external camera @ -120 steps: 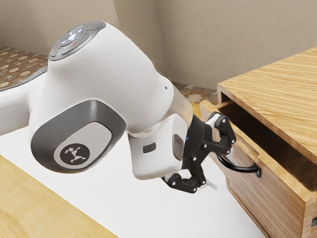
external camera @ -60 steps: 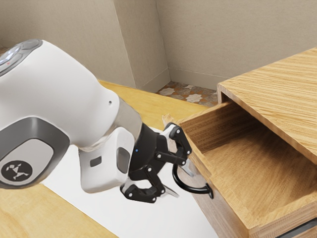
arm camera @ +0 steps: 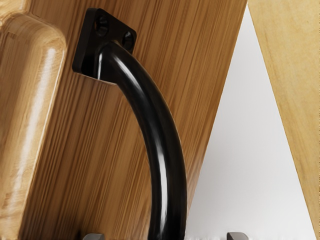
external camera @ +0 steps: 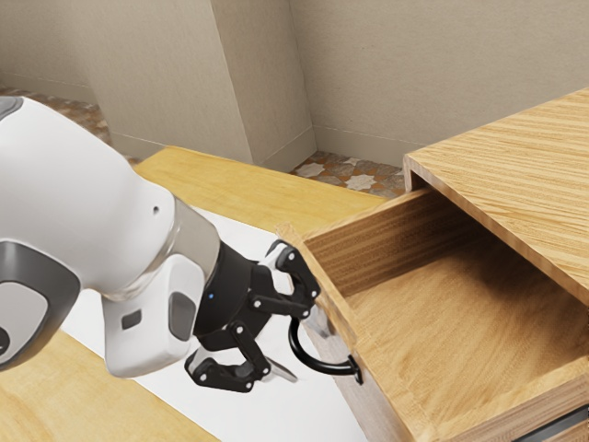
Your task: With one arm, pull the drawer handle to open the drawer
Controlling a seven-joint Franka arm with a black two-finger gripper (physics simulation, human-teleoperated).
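The wooden drawer stands pulled far out of the cabinet, and its inside is bare. A black curved handle is bolted to the drawer's front panel. My black gripper straddles this handle, one finger above it and one below. In the wrist view the handle runs down the drawer front and passes between my two fingertips, with a gap on either side. The gripper is open around the handle.
A white sheet covers the surface beneath my hand, with light wooden boards around it. A beige wall column stands behind. The cabinet body takes up the exterior view's right.
My arm has drawn back toward the exterior view's left with the handle between its fingers, and the drawer has slid from partly open to far out.
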